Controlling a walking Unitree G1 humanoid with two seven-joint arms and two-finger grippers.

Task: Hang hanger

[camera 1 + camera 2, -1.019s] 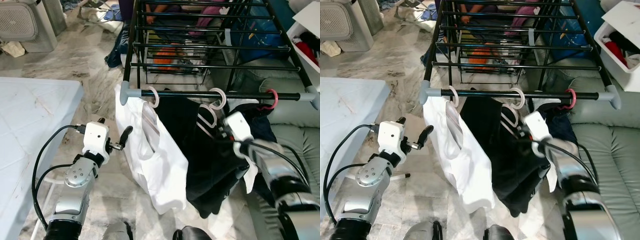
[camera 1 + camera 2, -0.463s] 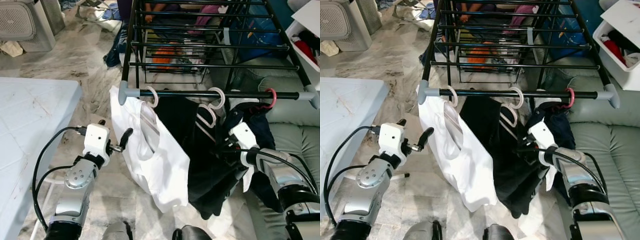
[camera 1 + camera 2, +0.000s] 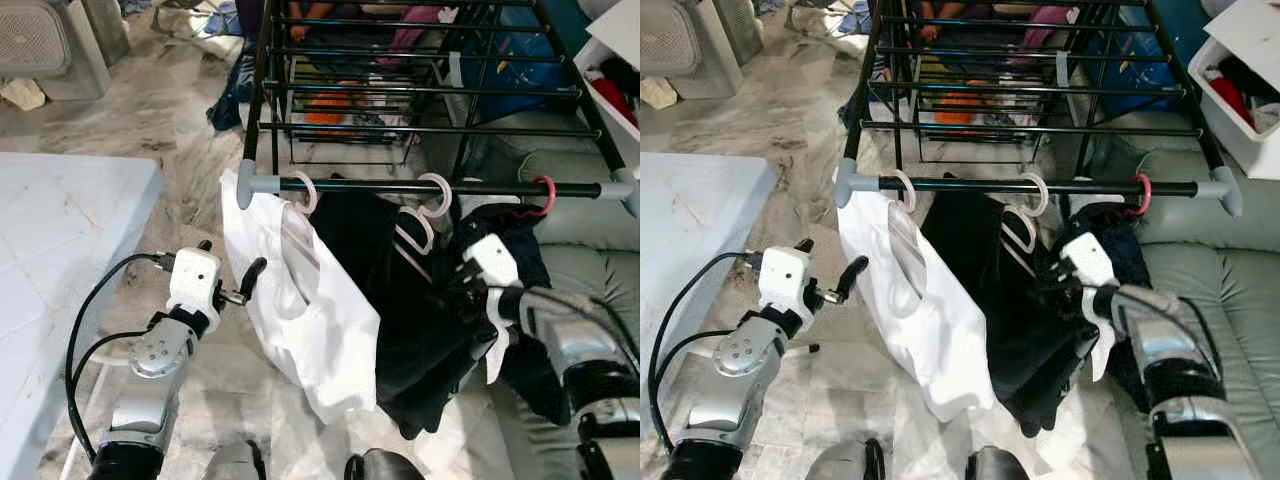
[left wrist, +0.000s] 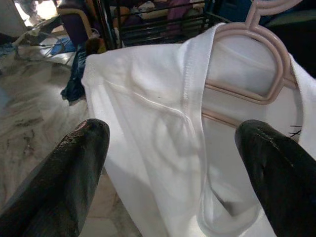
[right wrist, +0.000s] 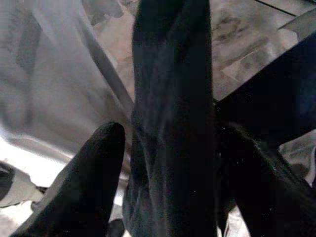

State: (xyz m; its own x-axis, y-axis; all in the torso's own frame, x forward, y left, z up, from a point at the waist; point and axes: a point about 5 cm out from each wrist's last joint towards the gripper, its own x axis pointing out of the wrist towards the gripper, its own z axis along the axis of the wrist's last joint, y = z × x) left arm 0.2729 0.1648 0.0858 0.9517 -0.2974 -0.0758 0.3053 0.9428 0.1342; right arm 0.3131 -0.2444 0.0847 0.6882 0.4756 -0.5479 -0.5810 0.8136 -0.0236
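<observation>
The pink hanger point(image 3: 415, 235) with the black garment point(image 3: 400, 320) hooks onto the rack's front rail point(image 3: 440, 187). The right hand point(image 5: 163, 163), fingers spread around dark cloth, apparently grips nothing; withdraw gently. Left hand point(image 4: 168, 143) gapes idle by the white shirt point(image 3: 300, 300).

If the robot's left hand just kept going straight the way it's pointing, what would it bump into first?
Most likely the white shirt on its pink hanger: the open left hand points straight at it, though the depth is hard to judge.
</observation>
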